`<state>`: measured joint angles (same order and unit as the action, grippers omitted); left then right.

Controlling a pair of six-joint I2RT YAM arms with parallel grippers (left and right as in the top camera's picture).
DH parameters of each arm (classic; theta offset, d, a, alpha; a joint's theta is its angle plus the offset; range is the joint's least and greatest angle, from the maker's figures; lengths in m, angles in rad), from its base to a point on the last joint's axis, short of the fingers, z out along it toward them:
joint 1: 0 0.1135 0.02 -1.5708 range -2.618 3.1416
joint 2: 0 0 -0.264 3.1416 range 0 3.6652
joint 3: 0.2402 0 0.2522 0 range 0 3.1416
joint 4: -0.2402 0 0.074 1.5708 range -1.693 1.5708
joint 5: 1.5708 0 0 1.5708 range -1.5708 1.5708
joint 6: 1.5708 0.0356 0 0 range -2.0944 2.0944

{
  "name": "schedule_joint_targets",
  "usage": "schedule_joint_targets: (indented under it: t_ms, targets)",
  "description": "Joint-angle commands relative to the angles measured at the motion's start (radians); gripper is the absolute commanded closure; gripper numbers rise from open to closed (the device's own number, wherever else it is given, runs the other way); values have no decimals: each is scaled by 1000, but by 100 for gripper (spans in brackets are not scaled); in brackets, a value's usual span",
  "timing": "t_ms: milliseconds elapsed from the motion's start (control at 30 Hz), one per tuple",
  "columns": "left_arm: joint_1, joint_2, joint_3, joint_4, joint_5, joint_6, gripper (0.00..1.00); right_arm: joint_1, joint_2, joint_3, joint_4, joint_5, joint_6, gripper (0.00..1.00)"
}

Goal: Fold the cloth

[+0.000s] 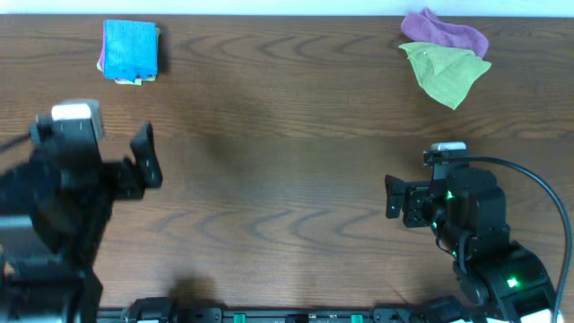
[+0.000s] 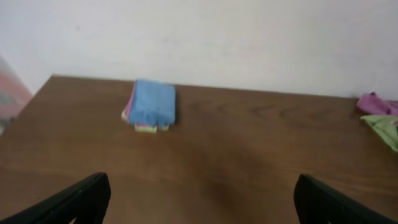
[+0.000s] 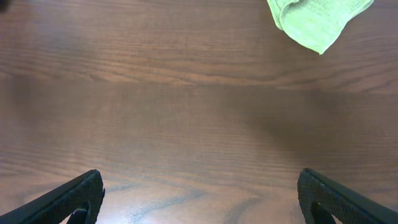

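Pincers: we see the left pincer point(image 2: 202, 190) spread wide with nothing between its fingers, and the right pincer point(image 3: 199, 183) likewise spread and holding nothing.
Bench: the brown wooden bench point(image 1: 287, 135) carries everything, and both arms sit at its near edge.
Cloth: the cloth point(image 1: 130, 49) lies at the far left corner as a compact blue rectangle. It looks folded, and it rests on other folded layers point(image 2: 146, 127) whose pink and yellow-green edges peek out.
Other cloths: a purple cloth point(image 1: 444, 31) and a yellow-green cloth point(image 1: 444, 72) lie crumpled and touching at the far right, well apart from ours.
Bearing: from the left pincer the cloth lies ahead and slightly left, with its long axis running toward the far edge. The left arm is clearly nearer; the right pincer is well apart from it.
Views: the left wrist and the overhead both show the layers beneath clearly. The right wrist misses the cloth altogether and catches just the yellow-green one. Only the overhead shows both arms at once. We find no white tag in any view.
Stage: we judge the folding about done.
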<state>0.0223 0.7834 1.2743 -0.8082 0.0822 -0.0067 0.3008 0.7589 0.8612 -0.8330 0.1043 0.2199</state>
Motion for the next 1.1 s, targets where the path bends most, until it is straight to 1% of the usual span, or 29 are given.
schedule_joint_targets:
  t_ms: [0, 100, 200, 433, 567, 667, 867, 1067]
  targets:
    - [-5, -96, -108, 5, -30, -88, 5, -8, -2, 10, -1, 1, 11, 1]
    - [-8, -193, -210, 22, -30, -119, 5, -8, -2, 10, 0, 1, 11, 1]
    - [-28, -301, -332, 86, -43, -121, 5, -8, -2, 10, -1, 1, 11, 1]
    - [-31, -505, -632, 271, -179, -120, 5, -8, -2, 10, 0, 1, 11, 1]
    - [-31, -586, -773, 344, -259, -121, 4, -8, -2, 10, 0, 1, 11, 1]
    - [-29, -634, -851, 369, -277, -121, 5, -8, -2, 10, 0, 1, 11, 1]
    - [-29, -689, -937, 379, -276, -122, 5, -8, -2, 10, 0, 1, 11, 1]
    - [-29, -744, -1019, 378, -273, -164, 4, -8, -2, 10, 0, 1, 11, 1]
